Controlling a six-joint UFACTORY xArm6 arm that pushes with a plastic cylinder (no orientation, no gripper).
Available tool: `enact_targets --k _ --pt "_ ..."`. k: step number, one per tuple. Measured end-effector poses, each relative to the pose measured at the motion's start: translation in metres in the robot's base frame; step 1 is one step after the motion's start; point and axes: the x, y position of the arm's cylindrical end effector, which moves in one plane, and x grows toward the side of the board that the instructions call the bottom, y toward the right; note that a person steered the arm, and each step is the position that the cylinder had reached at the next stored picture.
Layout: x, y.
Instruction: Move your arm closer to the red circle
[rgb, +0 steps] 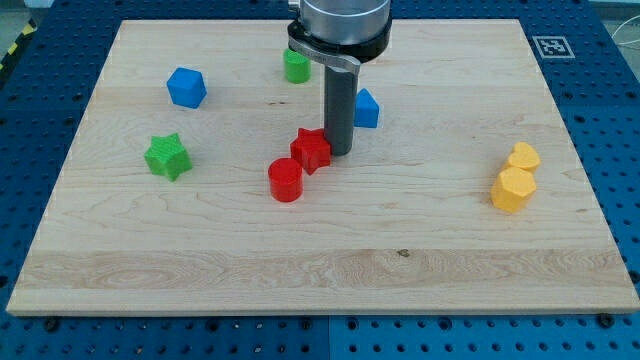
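Observation:
The red circle (285, 180) is a short red cylinder left of the board's middle. A red star (311, 150) sits just up and right of it, nearly touching it. My tip (340, 152) stands at the red star's right edge, touching or almost touching it, a short way to the right of and slightly above the red circle. A blue block (367, 108) lies just up and right of the rod, partly hidden by it.
A green block (296, 66) sits behind the rod near the view's top. A blue hexagon-like block (186, 87) and a green star (167, 156) lie at the left. Two yellow blocks (516, 181) lie together at the right. The wooden board (320, 270) rests on a blue pegboard table.

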Motion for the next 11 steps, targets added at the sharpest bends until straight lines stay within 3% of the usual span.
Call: enact_targets --k 2,4,11 --pt "-0.05 -0.025" --pt "-0.05 -0.092" --pt "0.011 -0.094"
